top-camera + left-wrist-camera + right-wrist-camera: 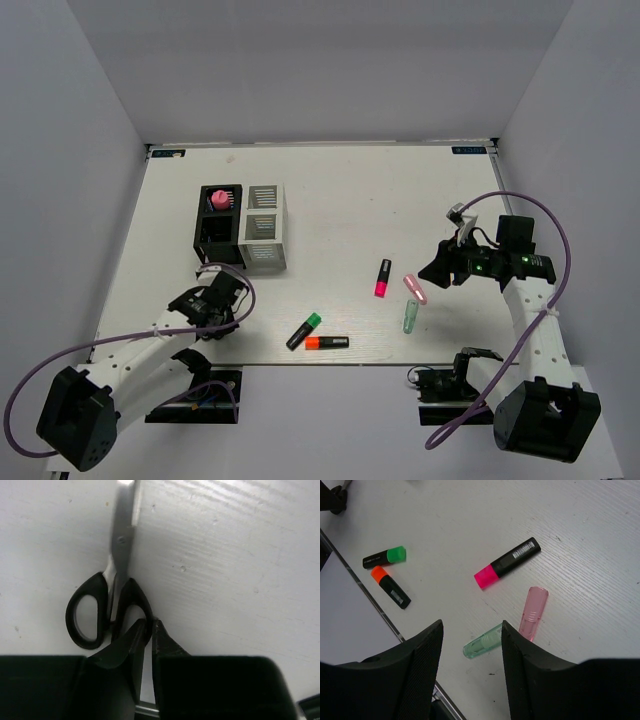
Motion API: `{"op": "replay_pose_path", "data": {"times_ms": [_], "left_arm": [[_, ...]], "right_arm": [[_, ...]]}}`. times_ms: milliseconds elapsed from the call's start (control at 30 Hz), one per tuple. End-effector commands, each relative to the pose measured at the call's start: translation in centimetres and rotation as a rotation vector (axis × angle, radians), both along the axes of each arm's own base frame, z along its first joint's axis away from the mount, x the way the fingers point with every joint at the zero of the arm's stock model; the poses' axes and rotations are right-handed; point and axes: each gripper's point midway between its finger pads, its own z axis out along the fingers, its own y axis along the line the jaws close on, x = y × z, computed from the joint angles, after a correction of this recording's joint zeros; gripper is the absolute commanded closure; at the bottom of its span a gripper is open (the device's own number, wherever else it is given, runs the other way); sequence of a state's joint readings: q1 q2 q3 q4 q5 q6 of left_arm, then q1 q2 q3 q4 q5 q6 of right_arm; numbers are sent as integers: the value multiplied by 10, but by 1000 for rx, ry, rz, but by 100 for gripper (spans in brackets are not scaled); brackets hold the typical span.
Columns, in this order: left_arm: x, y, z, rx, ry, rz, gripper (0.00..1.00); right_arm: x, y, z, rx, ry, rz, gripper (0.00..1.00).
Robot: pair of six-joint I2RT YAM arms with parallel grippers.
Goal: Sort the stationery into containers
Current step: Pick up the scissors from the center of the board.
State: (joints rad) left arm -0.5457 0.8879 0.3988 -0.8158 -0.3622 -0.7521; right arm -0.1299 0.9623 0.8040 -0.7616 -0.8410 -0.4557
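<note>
The black-handled scissors (89,611) lie flat on the table, blades pointing away. My left gripper (148,629) is shut on their right handle loop; in the top view it (222,292) sits just in front of the joined black container (205,235) and white container (264,240), hiding the scissors. A pink round item (220,198) sits in the black one. My right gripper (470,630) is open above a translucent green piece (482,641), with a translucent pink piece (534,611) beside it. Pink (507,562), green (384,556) and orange (391,586) highlighters lie further off.
The table's near edge (365,592) runs close to the orange and green highlighters. In the top view the right gripper (437,271) hovers right of the pink highlighter (383,277). Grey walls enclose the table on three sides.
</note>
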Motion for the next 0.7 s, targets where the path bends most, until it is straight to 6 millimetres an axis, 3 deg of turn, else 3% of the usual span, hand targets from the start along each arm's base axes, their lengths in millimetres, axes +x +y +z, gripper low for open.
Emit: {"op": "replay_pose_path", "data": {"times_ms": [0, 200, 333, 367, 433, 500, 533, 600, 633, 667], "left_arm": [[-17, 8, -24, 26, 62, 17, 80], [-29, 11, -29, 18, 86, 28, 99], [-32, 8, -15, -11, 87, 30, 99], [-18, -3, 5, -62, 20, 29, 99], [-15, -16, 29, -118, 3, 6, 99], [-3, -40, 77, -253, -87, -28, 99], [-2, -46, 90, -293, -101, -24, 99], [6, -68, 143, -448, -191, -49, 99], [7, -73, 157, -491, -213, -45, 99], [11, -81, 193, -567, -276, -62, 99]], "right_arm": [[-3, 2, 7, 11, -27, 15, 46], [-3, 2, 8, 8, -26, 12, 46], [-2, 1, 8, 8, -28, 10, 46], [-3, 2, 8, 11, -28, 13, 46], [-3, 2, 8, 11, -29, 12, 46], [-2, 2, 8, 8, -34, 11, 46], [-3, 2, 7, 11, -28, 9, 46], [-2, 2, 8, 10, -30, 11, 46], [-2, 2, 8, 12, -28, 9, 46], [-2, 2, 8, 11, -30, 8, 46]]}}
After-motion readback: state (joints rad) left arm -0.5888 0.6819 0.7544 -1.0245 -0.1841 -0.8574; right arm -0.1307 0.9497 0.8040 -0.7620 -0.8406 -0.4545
